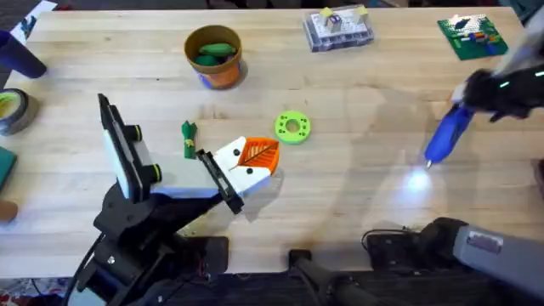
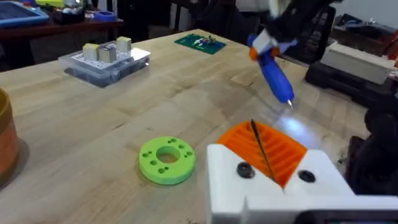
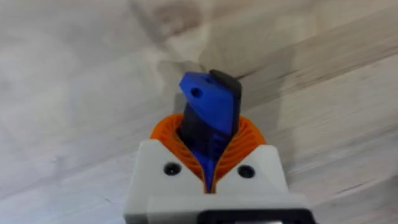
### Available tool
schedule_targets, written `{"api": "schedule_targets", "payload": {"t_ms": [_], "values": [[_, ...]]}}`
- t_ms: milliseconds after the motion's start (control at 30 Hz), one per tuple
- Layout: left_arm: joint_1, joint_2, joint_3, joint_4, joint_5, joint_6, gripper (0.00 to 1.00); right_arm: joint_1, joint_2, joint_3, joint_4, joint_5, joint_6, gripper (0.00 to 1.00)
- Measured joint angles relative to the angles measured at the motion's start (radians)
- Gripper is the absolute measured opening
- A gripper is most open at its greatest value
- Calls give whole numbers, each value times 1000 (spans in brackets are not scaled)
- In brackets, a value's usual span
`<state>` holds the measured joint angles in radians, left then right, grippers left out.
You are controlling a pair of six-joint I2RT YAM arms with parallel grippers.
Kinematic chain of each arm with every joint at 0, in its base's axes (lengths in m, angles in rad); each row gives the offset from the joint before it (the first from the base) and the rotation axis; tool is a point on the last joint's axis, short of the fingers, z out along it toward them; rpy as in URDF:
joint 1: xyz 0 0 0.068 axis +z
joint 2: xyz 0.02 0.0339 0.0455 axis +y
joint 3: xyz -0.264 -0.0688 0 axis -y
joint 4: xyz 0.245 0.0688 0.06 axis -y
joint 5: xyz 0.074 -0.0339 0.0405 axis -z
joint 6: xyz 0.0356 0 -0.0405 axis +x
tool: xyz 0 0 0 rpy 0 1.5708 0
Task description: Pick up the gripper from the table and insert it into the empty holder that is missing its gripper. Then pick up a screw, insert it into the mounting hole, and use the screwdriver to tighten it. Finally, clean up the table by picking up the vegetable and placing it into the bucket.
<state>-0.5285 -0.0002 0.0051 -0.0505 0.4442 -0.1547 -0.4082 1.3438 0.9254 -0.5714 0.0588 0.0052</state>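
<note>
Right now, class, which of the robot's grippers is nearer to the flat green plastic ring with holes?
Left. The left gripper sits just beside the green ring; the right gripper, holding the blue screwdriver, is far across the table.

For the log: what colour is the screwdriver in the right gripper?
Blue screwdriver, visible in the overhead view.

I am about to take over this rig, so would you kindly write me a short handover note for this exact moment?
Right gripper: shut on the blue screwdriver, held tip-down above the table at the right, its light on.
Left gripper: looks shut and empty, near the table centre beside the green ring.
A small green piece lies left of that gripper.
The orange bucket at the back already holds something green.
The box of small parts sits at the back.
Done: screwdriver picked up.
Left: I cannot tell whether the screw is in; check that before tightening.
</note>
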Motion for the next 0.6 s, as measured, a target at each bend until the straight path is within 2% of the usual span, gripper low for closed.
{"api": "schedule_targets", "payload": {"t_ms": [133,300,433,600], "values": [[0,0,0,0,0,0,16,1,-181,1,48,-8,49,24],[0,0,0,0,0,0,16,28,-305,1,46,-43,75,24],[0,0,0,0,0,0,16,102,-365,-6,86,-61,79,24],[0,0,0,0,0,0,16,255,-463,-36,188,-71,82,24]]}}
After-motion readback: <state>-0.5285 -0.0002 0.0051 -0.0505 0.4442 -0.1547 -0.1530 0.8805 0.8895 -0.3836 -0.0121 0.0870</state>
